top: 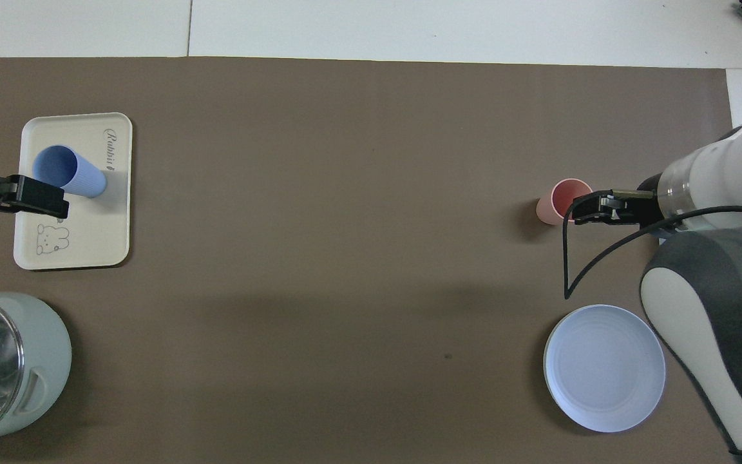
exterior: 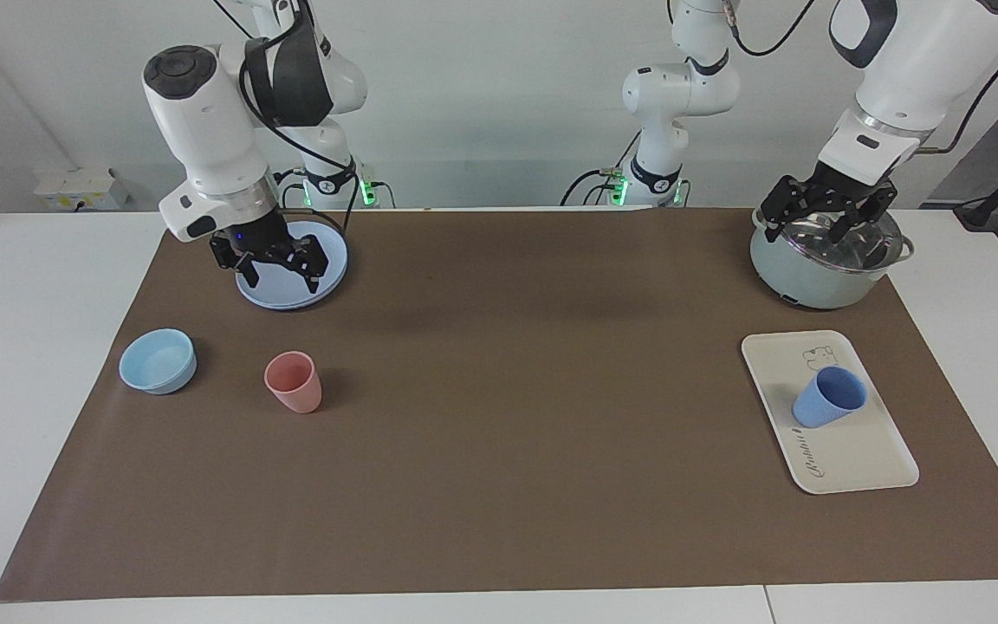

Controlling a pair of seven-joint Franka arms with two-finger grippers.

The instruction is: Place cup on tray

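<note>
Both tools (exterior: 281, 264) (exterior: 828, 221) raised, spread wide

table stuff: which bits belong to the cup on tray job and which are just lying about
Job: blue cup, standing on the cream tray.

Lying about: pink cup, light-blue bowl, round blue plate, lidded pot.

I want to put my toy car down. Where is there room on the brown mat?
The wide middle, between the pink cup and the tray, is bare. The tray has bare room beside the blue cup. It is crowded by the blue plate and the pot, with grippers over them.
</note>
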